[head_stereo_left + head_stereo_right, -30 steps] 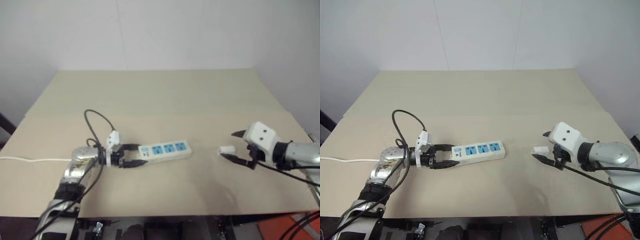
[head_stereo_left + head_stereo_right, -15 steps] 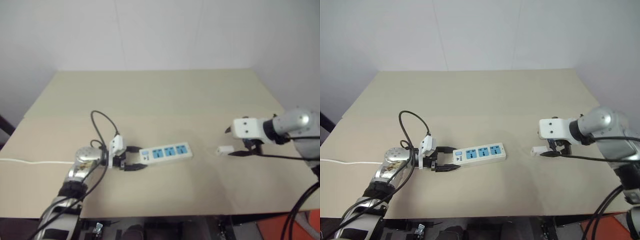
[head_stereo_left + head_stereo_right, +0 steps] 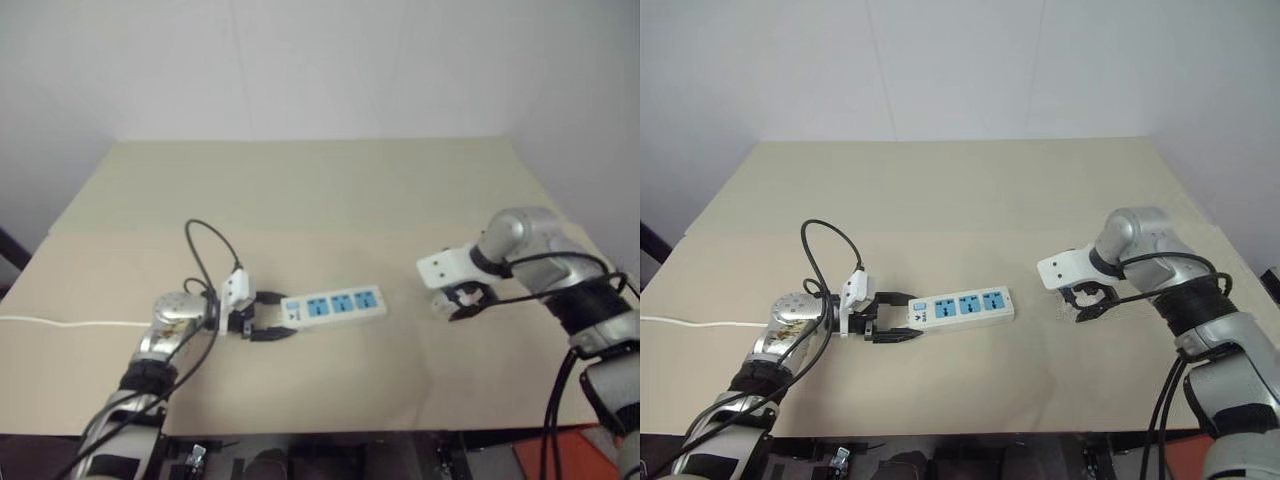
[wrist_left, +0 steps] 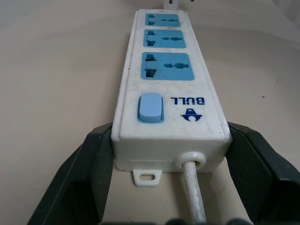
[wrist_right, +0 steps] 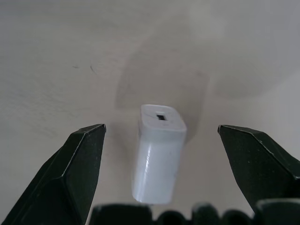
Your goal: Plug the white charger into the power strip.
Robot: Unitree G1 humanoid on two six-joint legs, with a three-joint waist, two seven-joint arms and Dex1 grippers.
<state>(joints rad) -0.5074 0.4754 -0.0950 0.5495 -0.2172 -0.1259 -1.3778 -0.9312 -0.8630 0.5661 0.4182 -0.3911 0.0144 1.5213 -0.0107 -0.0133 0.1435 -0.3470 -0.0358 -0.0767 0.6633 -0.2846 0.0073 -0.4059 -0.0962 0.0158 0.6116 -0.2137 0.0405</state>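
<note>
1. Right wrist view: the right gripper stands with its jaws wide, one black finger on either side of the white charger, which lies on the table between them, touching neither.
2. A second ago that gripper lay nearly level beside the charger, pointing at it from the side; now it has swung over and points steeply down, so the charger sits in the gap between the jaws rather than off their tips.
3. The charger itself has not shifted: it lies flat, its slotted end face turned up toward the wrist camera.
4. Left wrist view: the left gripper is clamped on the switch-and-cord end of the power strip, a finger pressed on each long side, as it was a second ago. The three blue sockets run away from the jaws, uncovered.
5. Judgement: the approach looks finished and a grasp is the step in hand; the jaws need only lower and close on the charger's sides, while the held strip waits, well apart from the charger.
</note>
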